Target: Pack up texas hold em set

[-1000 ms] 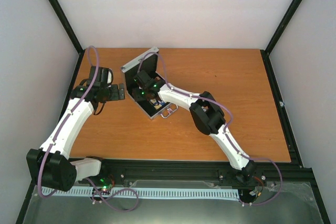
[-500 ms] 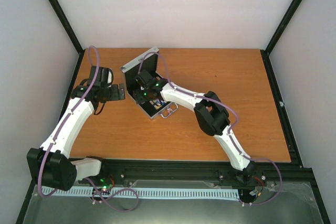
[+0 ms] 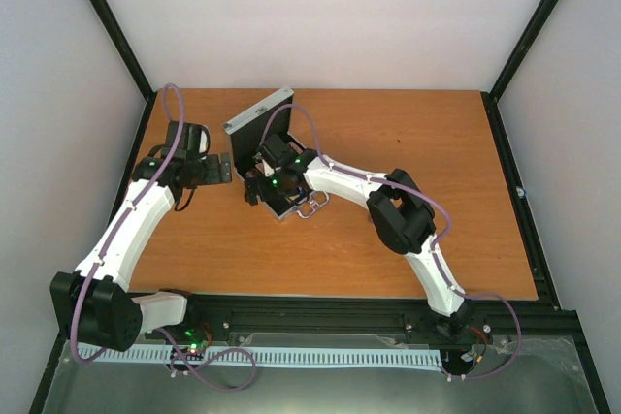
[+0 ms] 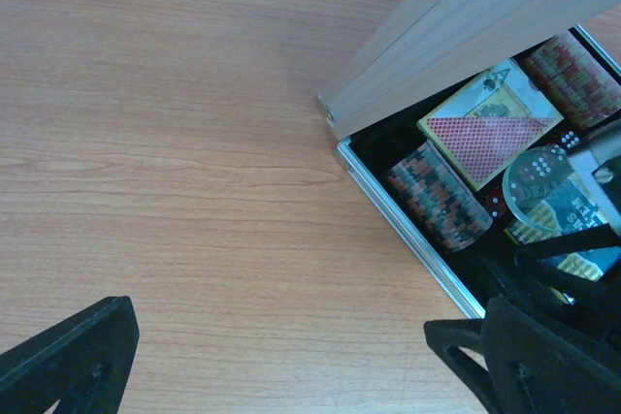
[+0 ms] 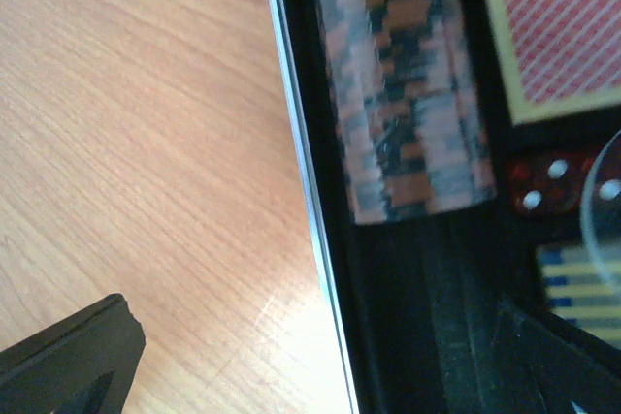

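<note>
Left of table centre, the case point(image 3: 254, 115) is sitting open, lid raised.

- The right gripper point(image 3: 254, 189) is hovering over the case's near-left corner, jaws spread wide and gripping nothing.
- The left gripper point(image 3: 221, 170) is waiting just beside the case, also spread and empty.

Risks (judgement):
- One right finger is hanging outside the case rim point(image 5: 301, 172) and the other inside it. Closing here would be pinching the wall and dragging the case.
- The clear disc point(image 4: 539, 181) seems to be riding on the blue-yellow deck point(image 4: 572, 225). If it is sitting proud, the lid may be fouling on it.

Views:
- The top camera is showing the lid and arms, with the contents mostly hidden.
- The left wrist view is showing a chip stack point(image 4: 439, 194), the red deck point(image 4: 495, 123) and the dice point(image 4: 492, 206).
- The right wrist view is showing the straddle.
</note>
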`<state>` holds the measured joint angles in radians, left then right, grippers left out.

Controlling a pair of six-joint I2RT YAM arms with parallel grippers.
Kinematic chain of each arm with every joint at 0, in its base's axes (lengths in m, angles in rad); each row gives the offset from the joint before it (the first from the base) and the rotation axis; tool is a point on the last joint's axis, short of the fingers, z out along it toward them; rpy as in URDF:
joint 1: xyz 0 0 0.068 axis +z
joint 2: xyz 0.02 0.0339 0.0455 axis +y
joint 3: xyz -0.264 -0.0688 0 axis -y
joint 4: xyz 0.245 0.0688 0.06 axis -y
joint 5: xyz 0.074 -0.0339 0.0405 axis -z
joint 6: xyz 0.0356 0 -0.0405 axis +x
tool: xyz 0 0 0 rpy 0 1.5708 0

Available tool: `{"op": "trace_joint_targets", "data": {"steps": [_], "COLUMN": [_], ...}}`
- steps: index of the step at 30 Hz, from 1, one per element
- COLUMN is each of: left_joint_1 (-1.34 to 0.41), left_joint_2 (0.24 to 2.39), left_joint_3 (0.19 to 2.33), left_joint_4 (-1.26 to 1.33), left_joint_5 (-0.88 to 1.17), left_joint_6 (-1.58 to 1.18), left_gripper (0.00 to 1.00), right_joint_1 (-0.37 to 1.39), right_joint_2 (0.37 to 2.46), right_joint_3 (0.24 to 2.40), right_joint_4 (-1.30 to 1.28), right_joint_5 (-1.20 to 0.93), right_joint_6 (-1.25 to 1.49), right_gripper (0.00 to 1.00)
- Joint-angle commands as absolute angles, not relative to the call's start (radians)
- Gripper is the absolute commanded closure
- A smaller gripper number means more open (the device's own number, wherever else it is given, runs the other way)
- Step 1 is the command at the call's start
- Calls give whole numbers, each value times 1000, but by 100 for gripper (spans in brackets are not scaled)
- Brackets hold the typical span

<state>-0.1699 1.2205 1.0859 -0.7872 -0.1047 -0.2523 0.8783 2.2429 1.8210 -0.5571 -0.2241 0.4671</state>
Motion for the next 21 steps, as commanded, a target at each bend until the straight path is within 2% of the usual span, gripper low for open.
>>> {"op": "trace_joint_targets", "data": {"steps": [1,21], "left_joint_1": [-166,-166], "left_joint_2": [1224,1220], "left_joint_3": [1092,1095], "left_joint_4": [-769,-776], "left_joint_5": [-103,-114], "left_joint_6": [-229,-226], "left_gripper": [0,0], "right_joint_1": [888,865], "right_joint_2": [2225,2401], "right_joint_3": [1805,2024], "right_joint_4": [-519,-565], "right_joint_5": [-311,-335], "right_joint_6": [524,515], "right_gripper": [0,0]}}
